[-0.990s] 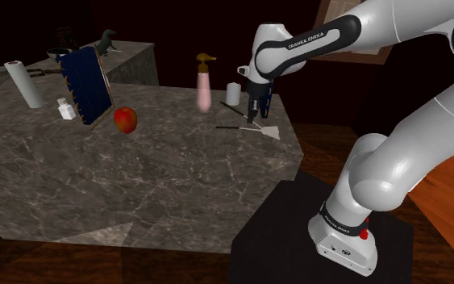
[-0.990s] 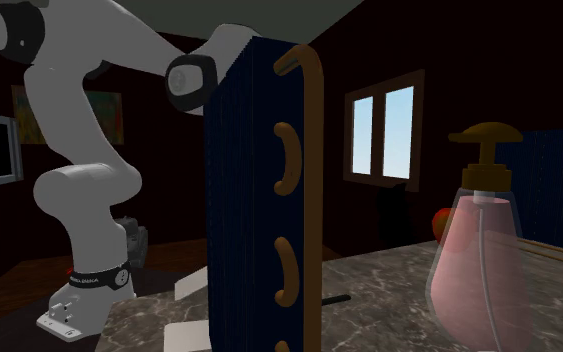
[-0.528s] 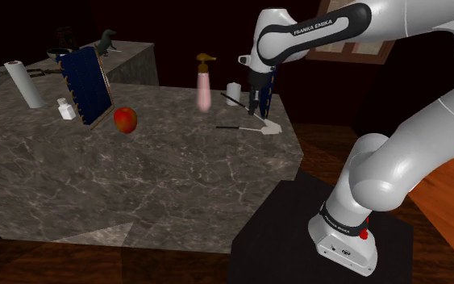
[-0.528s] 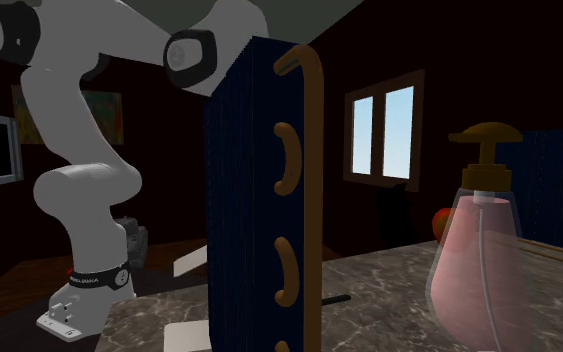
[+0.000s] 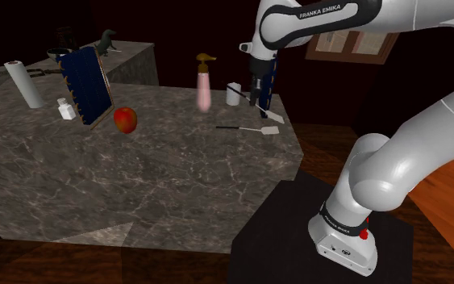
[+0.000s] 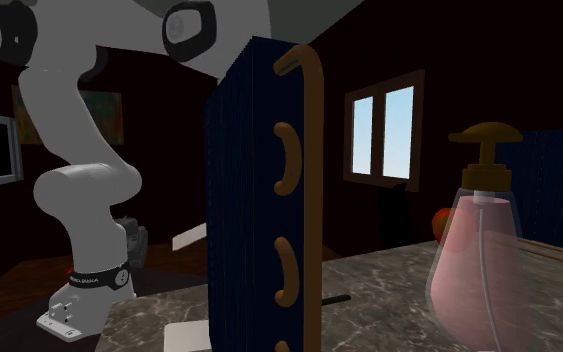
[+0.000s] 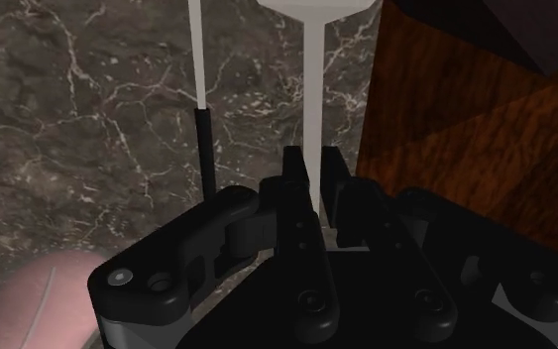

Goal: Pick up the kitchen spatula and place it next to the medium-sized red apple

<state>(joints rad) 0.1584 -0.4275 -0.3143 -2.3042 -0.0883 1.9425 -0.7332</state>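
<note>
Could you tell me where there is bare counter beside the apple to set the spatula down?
Bare counter lies between the apple and the soap bottle, and toward the near edge. The blue rack crowds its other side.

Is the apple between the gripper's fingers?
No, in the shoulder view the apple sits on the counter, far from the gripper, whose fingers clasp a spatula's white shaft.

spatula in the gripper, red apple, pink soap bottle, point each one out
spatula [image 7: 313, 89], wrist view, on its pale shaft
red apple [image 5: 125, 119], shoulder view, on the middle of the fruit
pink soap bottle [image 6: 479, 270], second exterior view, on its body below the pump
</note>
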